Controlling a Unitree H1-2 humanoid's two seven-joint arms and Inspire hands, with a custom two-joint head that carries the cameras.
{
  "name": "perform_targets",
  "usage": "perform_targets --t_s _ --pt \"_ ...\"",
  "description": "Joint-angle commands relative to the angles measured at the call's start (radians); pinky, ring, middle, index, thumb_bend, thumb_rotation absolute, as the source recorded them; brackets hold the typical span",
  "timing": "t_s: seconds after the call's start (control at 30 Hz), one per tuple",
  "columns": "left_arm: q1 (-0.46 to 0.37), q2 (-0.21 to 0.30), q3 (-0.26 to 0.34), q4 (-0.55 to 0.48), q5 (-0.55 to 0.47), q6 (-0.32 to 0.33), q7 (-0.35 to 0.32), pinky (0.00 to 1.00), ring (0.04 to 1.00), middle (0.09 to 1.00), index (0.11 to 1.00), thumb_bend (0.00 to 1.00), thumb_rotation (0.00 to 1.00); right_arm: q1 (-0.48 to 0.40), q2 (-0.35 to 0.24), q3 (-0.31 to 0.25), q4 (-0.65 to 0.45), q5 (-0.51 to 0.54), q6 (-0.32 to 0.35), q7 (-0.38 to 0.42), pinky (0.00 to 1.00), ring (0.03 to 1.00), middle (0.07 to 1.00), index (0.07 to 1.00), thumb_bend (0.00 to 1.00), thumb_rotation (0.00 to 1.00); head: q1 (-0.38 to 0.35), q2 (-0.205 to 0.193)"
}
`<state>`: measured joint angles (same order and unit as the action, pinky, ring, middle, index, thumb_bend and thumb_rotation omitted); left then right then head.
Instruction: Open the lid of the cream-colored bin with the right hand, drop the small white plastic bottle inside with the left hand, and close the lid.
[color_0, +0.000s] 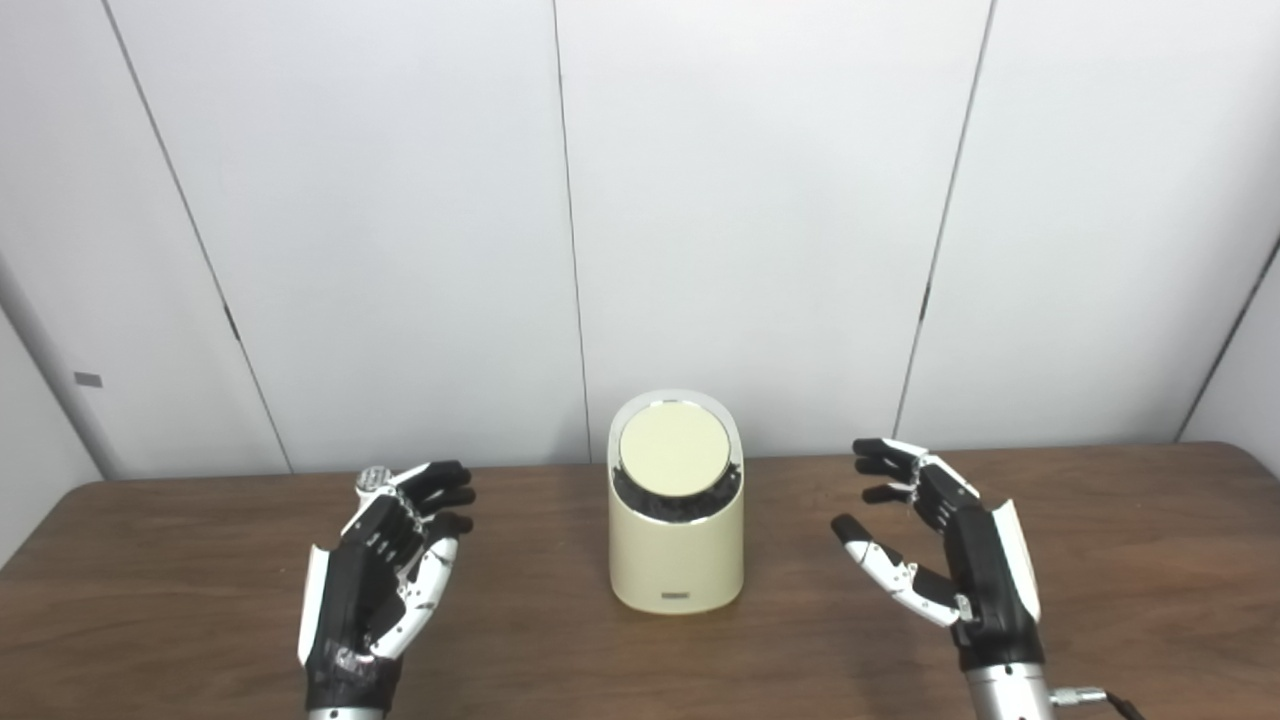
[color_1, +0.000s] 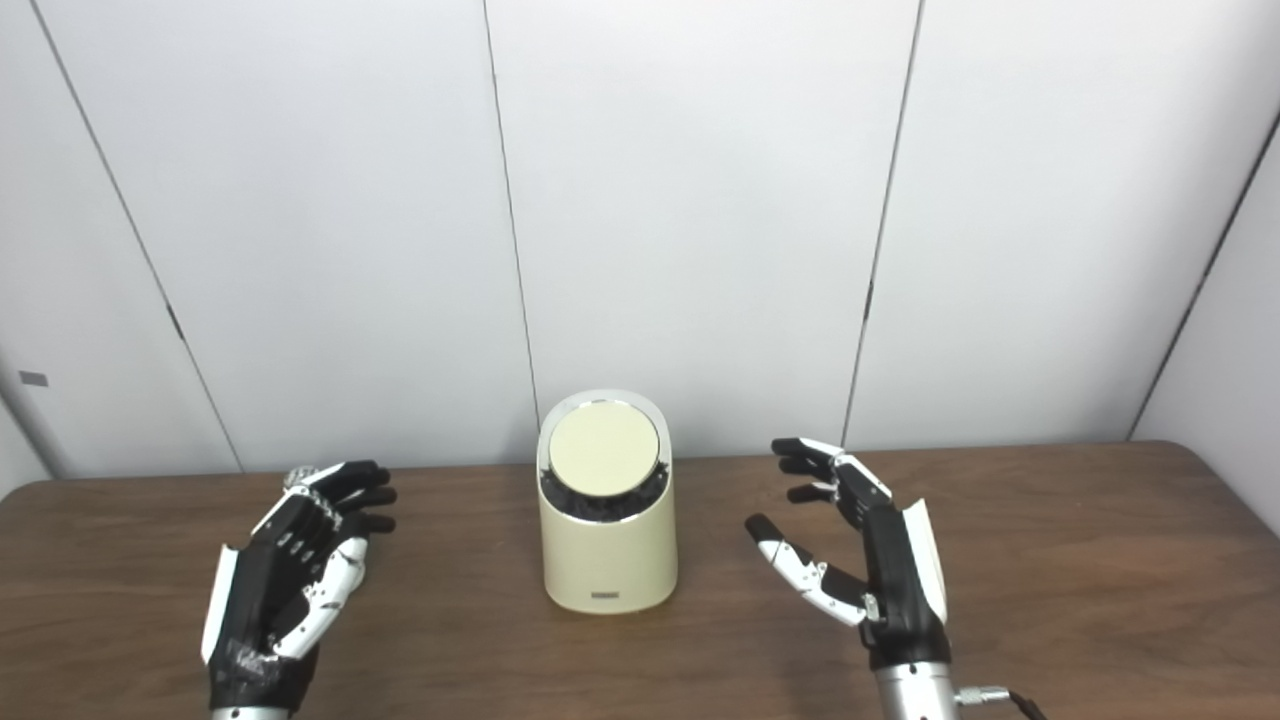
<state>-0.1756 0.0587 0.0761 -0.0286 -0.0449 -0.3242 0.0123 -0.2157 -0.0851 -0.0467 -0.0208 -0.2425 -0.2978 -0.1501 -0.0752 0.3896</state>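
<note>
While the cream-colored bin (color_0: 677, 520) sits mid-frame, lid (color_0: 673, 449) closed, right hand (color_0: 940, 545) waits splayed and empty beside it; left hand (color_0: 385, 565) curls around what looks like the bottle (color_0: 374, 480).

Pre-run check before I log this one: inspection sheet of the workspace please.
Surface: brown wood-grain table, bare where visible.
Bin: cream-colored bin upright at table centre, between the hands, touched by neither.
Lid: round lid closed, tilted toward the camera.
Bottle: small object with a silvery cap behind the left hand's fingers, mostly hidden; possibly the white bottle, cannot confirm.
Clutter: nothing seen.
Left hand: left of the bin, fingers close around the hidden object; grasp cannot be told.
Right hand: right of the bin, open, fingers apart, holding nothing.
Cables: one dark cable leaving the right wrist connector.
Surroundings: white panelled wall behind the table.
</note>
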Motion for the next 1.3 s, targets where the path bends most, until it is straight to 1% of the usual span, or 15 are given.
perform_targets --t_s 0.0,0.2,0.4,0.7,0.77,0.8,0.83,0.87,0.9,0.93,0.97,1.03,1.07,1.1,1.27 --pt "-0.028 0.009 -0.002 -0.020 0.002 -0.027 -0.006 0.60 0.692 0.725 0.708 0.26 0.26 -0.026 0.000 -0.001 -0.029 0.014 -0.025 -0.001 0.61 0.722 0.749 0.691 0.27 0.22 -0.001 0.001" --pt "-0.033 0.009 -0.001 -0.013 0.008 -0.035 -0.004 0.60 0.688 0.723 0.708 0.26 0.25 -0.028 -0.003 -0.001 -0.024 0.021 -0.027 0.001 0.60 0.720 0.746 0.691 0.27 0.23 0.001 0.001" --pt "-0.034 0.013 -0.002 -0.014 0.014 -0.033 -0.006 0.61 0.701 0.730 0.714 0.27 0.30 -0.029 -0.004 0.001 -0.022 0.016 -0.028 -0.001 0.61 0.719 0.745 0.689 0.28 0.26 0.000 0.003" --pt "-0.036 0.012 -0.001 -0.013 0.000 -0.030 -0.006 0.60 0.696 0.727 0.709 0.27 0.28 -0.032 0.001 0.000 -0.032 0.019 -0.012 0.000 0.61 0.729 0.755 0.695 0.27 0.23 0.001 0.007" --pt "-0.038 0.012 -0.001 -0.012 0.008 -0.028 -0.004 0.60 0.692 0.724 0.707 0.27 0.27 -0.042 -0.003 -0.001 -0.027 -0.007 -0.002 -0.007 0.62 0.730 0.754 0.704 0.29 0.24 0.000 0.003" --pt "-0.039 0.013 -0.001 -0.010 0.012 -0.028 -0.003 0.60 0.692 0.723 0.707 0.27 0.28 -0.047 -0.015 0.006 -0.037 -0.018 0.031 0.011 0.63 0.737 0.755 0.715 0.30 0.27 0.000 0.001" --pt "-0.040 0.014 -0.002 -0.009 0.014 -0.027 -0.003 0.60 0.691 0.723 0.708 0.26 0.28 -0.050 -0.031 0.016 -0.052 -0.025 0.071 0.041 0.67 0.770 0.784 0.751 0.31 0.40 0.000 0.001" --pt "-0.041 0.016 -0.002 -0.006 0.015 -0.028 -0.004 0.60 0.691 0.724 0.708 0.26 0.28 -0.055 -0.051 0.028 -0.075 -0.033 0.129 0.080 0.73 0.820 0.830 0.803 0.34 0.57 -0.002 0.001" --pt "-0.041 0.017 -0.001 -0.004 0.015 -0.029 -0.004 0.60 0.693 0.725 0.710 0.26 0.29 -0.058 -0.067 0.039 -0.097 -0.039 0.182 0.114 0.78 0.859 0.869 0.846 0.40 0.72 -0.001 0.000" --pt "-0.041 0.017 -0.001 -0.002 0.015 -0.030 -0.004 0.60 0.693 0.725 0.711 0.26 0.30 -0.064 -0.079 0.048 -0.120 -0.042 0.233 0.142 0.82 0.889 0.900 0.879 0.45 0.83 -0.001 0.001" --pt "-0.041 0.018 0.000 -0.001 0.015 -0.032 -0.005 0.60 0.693 0.726 0.711 0.27 0.30 -0.069 -0.085 0.054 -0.138 -0.045 0.274 0.160 0.85 0.916 0.924 0.904 0.51 0.89 -0.002 0.001" --pt "-0.040 0.020 0.000 0.001 0.015 -0.034 -0.005 0.60 0.694 0.726 0.711 0.27 0.30 -0.082 -0.088 0.064 -0.168 -0.062 0.330 0.173 0.87 0.938 0.943 0.924 0.60 0.93 -0.003 0.002" --pt "-0.039 0.020 0.000 0.001 0.016 -0.034 -0.005 0.60 0.695 0.726 0.710 0.27 0.31 -0.093 -0.088 0.067 -0.174 -0.072 0.346 0.171 0.87 0.939 0.945 0.925 0.62 0.94 -0.005 0.002" --pt "-0.038 0.020 -0.001 0.001 0.016 -0.034 -0.005 0.61 0.697 0.728 0.711 0.27 0.31 -0.100 -0.089 0.070 -0.177 -0.079 0.356 0.168 0.87 0.937 0.946 0.930 0.67 0.94 -0.006 0.003" --pt "-0.036 0.015 -0.005 -0.004 0.024 -0.029 -0.001 0.60 0.694 0.728 0.710 0.27 0.30 -0.162 -0.090 0.083 -0.181 -0.098 0.394 0.167 0.82 0.906 0.962 0.953 0.76 0.89 0.000 0.005"
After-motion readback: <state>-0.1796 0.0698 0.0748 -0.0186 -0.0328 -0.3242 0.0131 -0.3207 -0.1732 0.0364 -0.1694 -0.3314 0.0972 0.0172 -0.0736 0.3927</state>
